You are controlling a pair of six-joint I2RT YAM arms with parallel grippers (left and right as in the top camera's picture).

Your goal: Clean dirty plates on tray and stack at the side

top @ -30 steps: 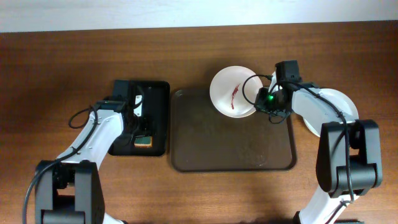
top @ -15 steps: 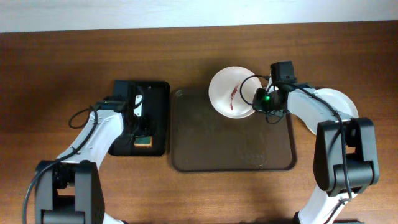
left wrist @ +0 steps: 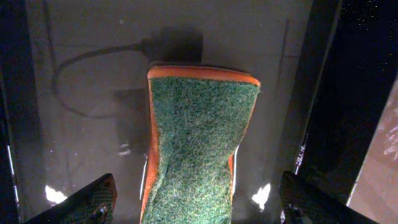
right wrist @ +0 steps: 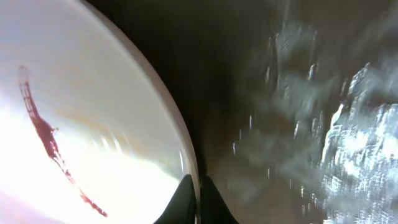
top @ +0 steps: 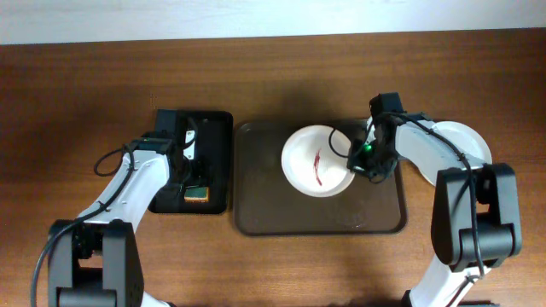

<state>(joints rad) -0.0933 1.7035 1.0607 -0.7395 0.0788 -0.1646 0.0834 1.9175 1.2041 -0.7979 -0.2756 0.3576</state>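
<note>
A white plate (top: 317,160) with a red smear (top: 318,165) sits over the upper middle of the brown tray (top: 264,213). My right gripper (top: 355,157) is shut on the plate's right rim; in the right wrist view the two fingertips (right wrist: 198,199) pinch the rim of the plate (right wrist: 74,112). A green and orange sponge (top: 197,194) lies in the black tray (top: 217,136) at the left. My left gripper (left wrist: 199,202) is open with the sponge (left wrist: 199,143) between its fingers, not squeezed.
A clean white plate (top: 465,145) lies on the table right of the brown tray, partly under my right arm. The wooden table (top: 85,77) surrounds both trays.
My right gripper has pulled the smeared plate down and left, from the tray's top edge fully onto the tray. The left arm has not moved.
</note>
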